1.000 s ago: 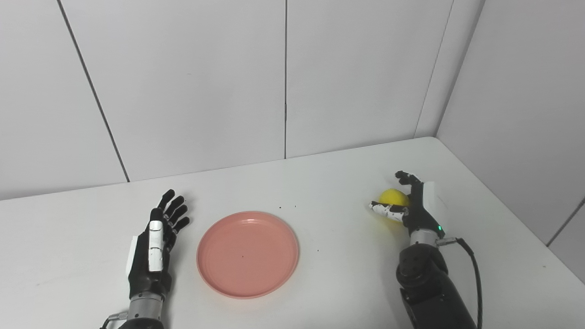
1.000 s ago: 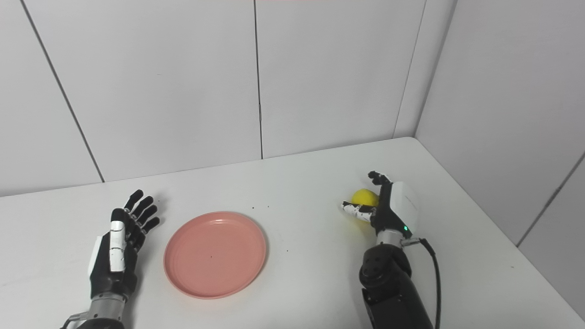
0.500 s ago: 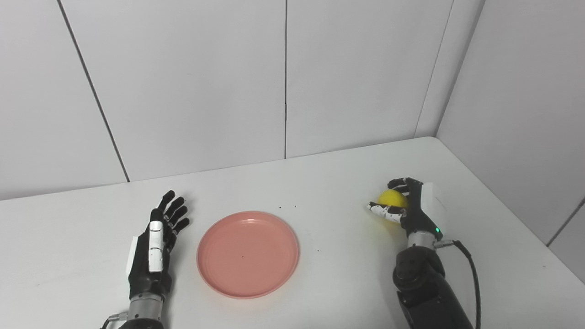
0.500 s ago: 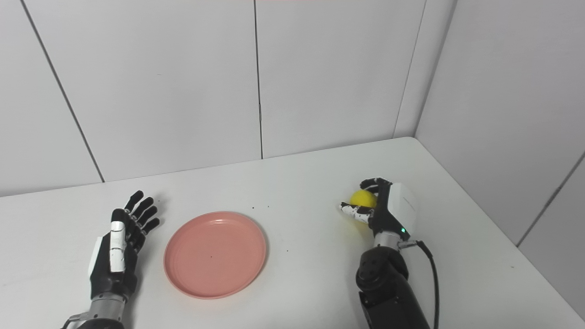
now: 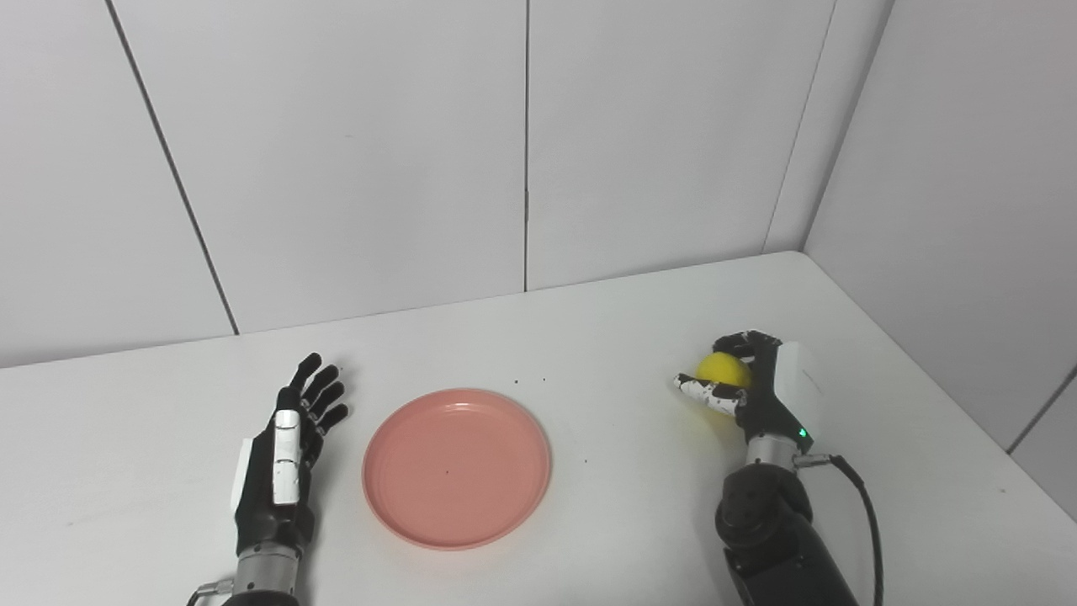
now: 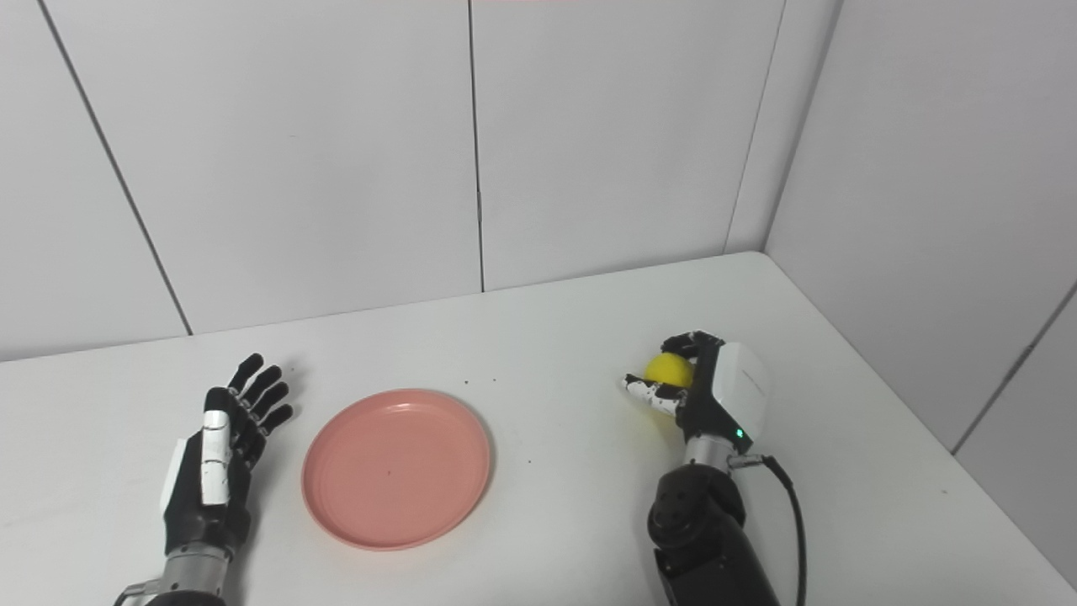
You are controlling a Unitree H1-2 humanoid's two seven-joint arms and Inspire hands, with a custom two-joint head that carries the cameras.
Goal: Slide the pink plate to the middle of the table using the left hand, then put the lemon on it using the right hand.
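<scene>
Two head-mounted cameras, side by side, look steeply down across the white table (image 5: 639, 505) toward the panelled wall (image 5: 353, 151); both share nearly the whole tabletop, slightly offset.

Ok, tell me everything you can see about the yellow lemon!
The lemon is small, round, bright yellow and smooth. It is on the right side of the white table, well apart from the pink plate. The right hand is wrapped around it, fingers over the top and thumb in front, so part of it is hidden.
</scene>
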